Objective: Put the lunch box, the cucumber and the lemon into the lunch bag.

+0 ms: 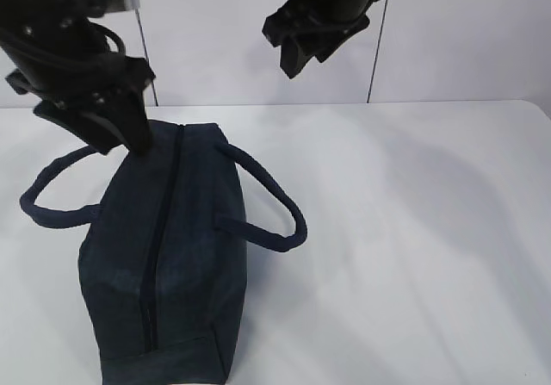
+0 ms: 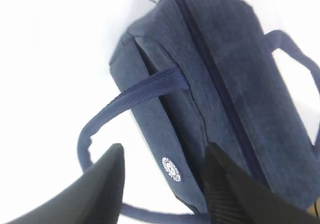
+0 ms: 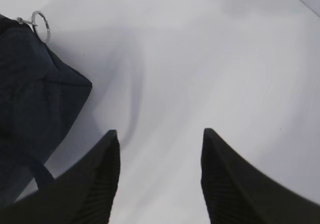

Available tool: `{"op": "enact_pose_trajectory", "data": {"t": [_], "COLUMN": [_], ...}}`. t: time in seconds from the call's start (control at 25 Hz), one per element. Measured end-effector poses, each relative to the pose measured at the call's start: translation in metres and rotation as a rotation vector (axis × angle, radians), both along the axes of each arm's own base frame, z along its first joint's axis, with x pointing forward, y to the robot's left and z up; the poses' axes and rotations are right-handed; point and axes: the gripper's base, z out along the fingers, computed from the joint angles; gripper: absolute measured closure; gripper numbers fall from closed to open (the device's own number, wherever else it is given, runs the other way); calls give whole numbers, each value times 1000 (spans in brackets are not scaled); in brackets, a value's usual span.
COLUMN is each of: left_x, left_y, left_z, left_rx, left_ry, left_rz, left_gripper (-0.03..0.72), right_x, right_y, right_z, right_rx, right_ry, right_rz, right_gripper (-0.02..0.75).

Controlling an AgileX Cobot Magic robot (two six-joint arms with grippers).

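The dark navy lunch bag lies on the white table with its top zipper drawn shut. The metal ring pull sits at the bag's far end. My left gripper hovers over the bag's far left corner, open, with nothing between its fingers. In the left wrist view the left gripper straddles the bag's side with the white logo. My right gripper hangs high above the table to the right of the bag, open and empty. The lunch box, the cucumber and the lemon are out of view.
The bag's two loop handles lie flat on the table, one to the left and one to the right. Bare white table stretches to the right of the bag. A pale wall stands behind.
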Motion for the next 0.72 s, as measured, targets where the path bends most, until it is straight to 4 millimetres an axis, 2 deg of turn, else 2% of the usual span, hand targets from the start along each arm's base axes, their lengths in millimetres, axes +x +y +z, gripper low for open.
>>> {"op": "enact_pose_trajectory", "data": {"t": [0.16, 0.28, 0.52, 0.72], "left_x": [-7, -17, -47, -81], "left_y": [22, 29, 42, 54], "left_z": [25, 43, 84, 117], "left_rx": [14, 21, -5, -36], "left_ry": [-81, -139, -266, -378], "left_rz": [60, 74, 81, 85], "left_gripper": [322, 322, 322, 322], "right_x": [-14, -30, -68, -105], "right_y": [-7, -15, -34, -51], "right_z": [24, 41, 59, 79], "right_rx": [19, 33, 31, 51], "right_ry": [-41, -57, -53, -79], "right_rz": [-13, -28, -31, -42], "right_gripper": [358, 358, 359, 392]}}
